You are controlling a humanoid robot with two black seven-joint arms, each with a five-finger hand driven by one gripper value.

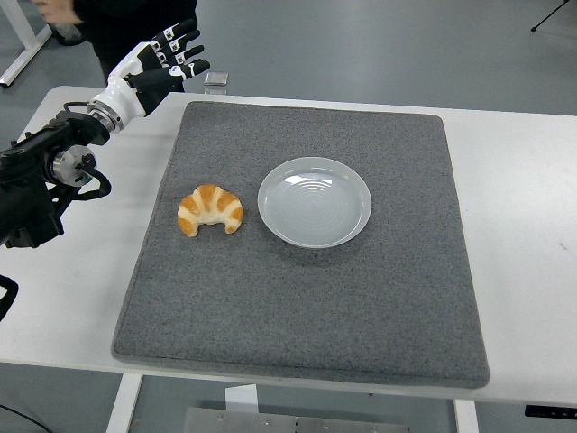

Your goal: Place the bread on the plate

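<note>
A golden croissant [210,209] lies on the grey mat, just left of a pale round plate [315,201] that holds nothing. The two do not touch. My left hand [171,56] hovers above the table's far left corner, well back and left of the croissant, its fingers stretched out and holding nothing. The black left arm comes in from the left edge. My right arm is out of view.
A large grey felt mat [361,316] covers most of the white table [523,271]. A small grey object [215,80] lies at the table's far edge behind the mat. A person in dark clothes [117,23] stands at the top left.
</note>
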